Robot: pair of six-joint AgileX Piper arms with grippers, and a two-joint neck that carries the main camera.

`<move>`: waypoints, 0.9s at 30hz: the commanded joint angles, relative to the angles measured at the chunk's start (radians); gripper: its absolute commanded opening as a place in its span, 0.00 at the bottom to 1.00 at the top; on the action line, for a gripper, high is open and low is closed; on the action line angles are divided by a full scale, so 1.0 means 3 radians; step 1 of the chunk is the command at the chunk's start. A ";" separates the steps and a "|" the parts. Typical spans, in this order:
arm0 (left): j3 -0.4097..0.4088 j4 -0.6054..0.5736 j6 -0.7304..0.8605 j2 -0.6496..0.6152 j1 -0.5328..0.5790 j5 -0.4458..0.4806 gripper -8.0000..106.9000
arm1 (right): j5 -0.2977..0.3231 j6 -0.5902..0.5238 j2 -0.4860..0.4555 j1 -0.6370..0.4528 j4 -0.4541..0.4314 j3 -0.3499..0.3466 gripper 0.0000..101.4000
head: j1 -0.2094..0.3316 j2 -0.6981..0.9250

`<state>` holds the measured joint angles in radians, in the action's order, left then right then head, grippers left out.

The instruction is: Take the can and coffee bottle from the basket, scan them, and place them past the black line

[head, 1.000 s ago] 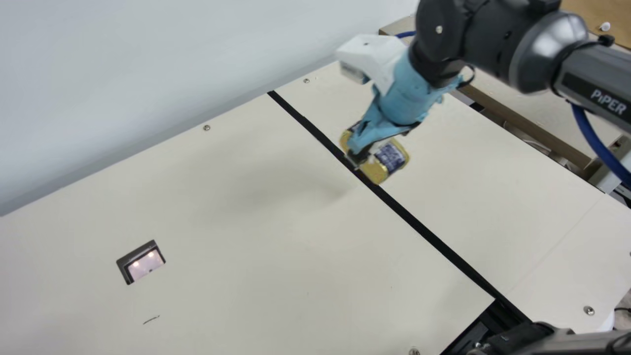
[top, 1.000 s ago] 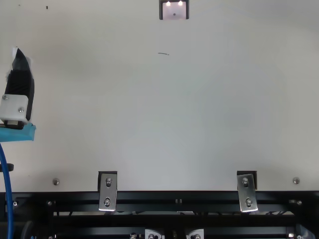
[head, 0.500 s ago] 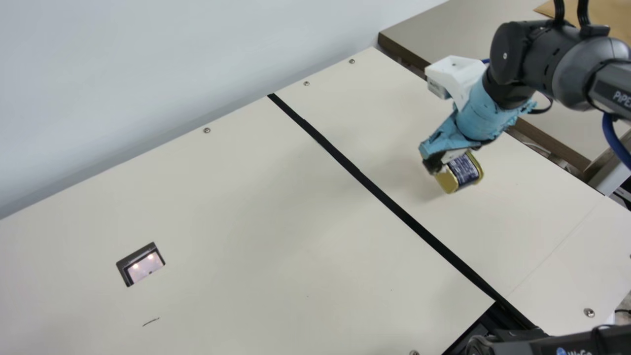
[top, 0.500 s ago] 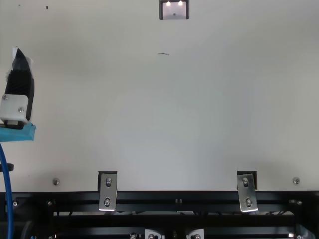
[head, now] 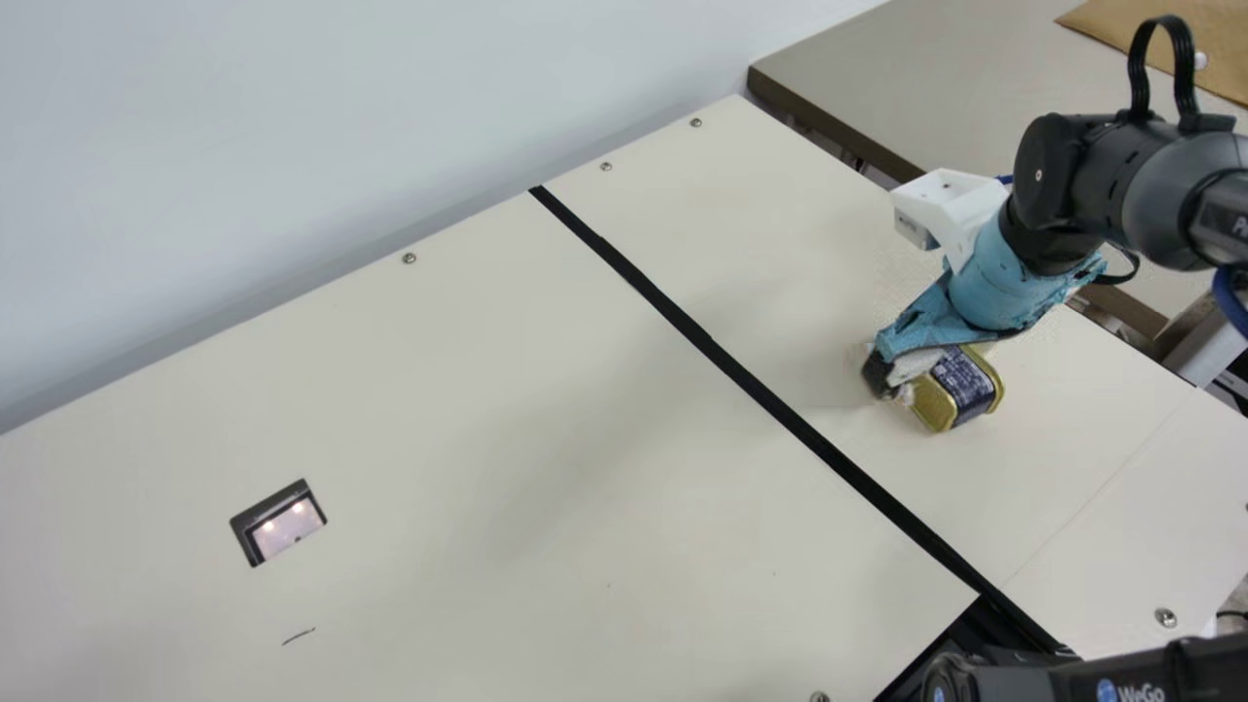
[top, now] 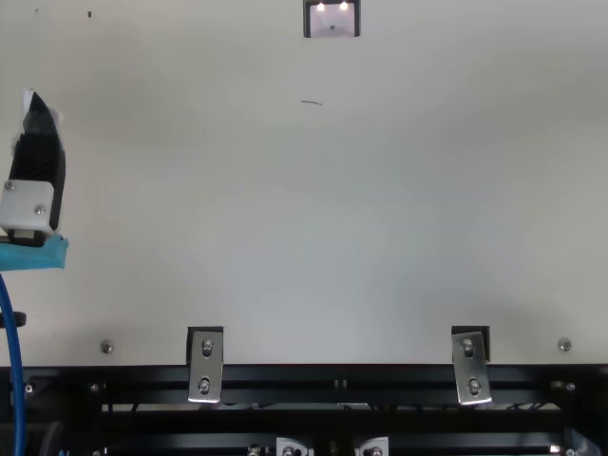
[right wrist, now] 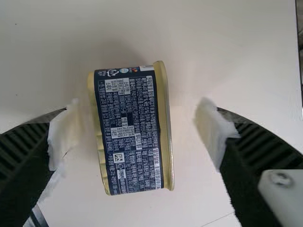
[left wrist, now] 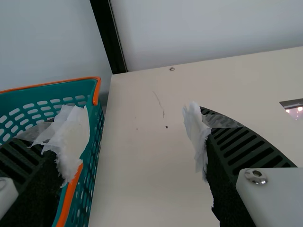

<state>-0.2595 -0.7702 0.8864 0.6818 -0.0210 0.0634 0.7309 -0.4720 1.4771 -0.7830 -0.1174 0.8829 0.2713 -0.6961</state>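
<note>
One item looks delivered: the can (head: pixel 965 384) sits past the black line (head: pixel 717 348), presumably scanned. The coffee bottle is probably left to do, though I can't be sure. The right gripper (right wrist: pixel 138 125) slants low over the can, spread wide around it, gripping nothing. The left gripper (left wrist: pixel 135 116) is wide too, one finger over the basket (left wrist: pixel 97 118).

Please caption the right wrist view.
A navy-and-gold boxy metal can between open black ribbed fingers, on a cream table.
</note>
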 commanded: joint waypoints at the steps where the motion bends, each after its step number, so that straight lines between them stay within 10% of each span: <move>1: 0.0000 0.0000 0.0000 0.0000 0.0000 0.0000 0.85 | -0.0083 -0.0011 -0.0059 -0.0002 0.0019 0.0004 1.00 | 0.0078 -0.0070; 9: 0.0000 0.0000 0.0000 0.0000 0.0000 0.0000 0.85 | -0.0203 -0.0420 -0.0406 0.0053 0.0716 0.0182 1.00 | 0.0078 -0.0070; 27: 0.0000 0.0000 0.0000 0.0000 0.0000 0.0000 0.85 | 0.0769 -0.0619 -0.1202 0.1093 0.2465 0.0375 1.00 | 0.0078 -0.0070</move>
<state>-0.2595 -0.7702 0.8864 0.6818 -0.0210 0.0634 0.9483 -0.6606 1.1212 -0.5119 0.5535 0.9946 0.2713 -0.6961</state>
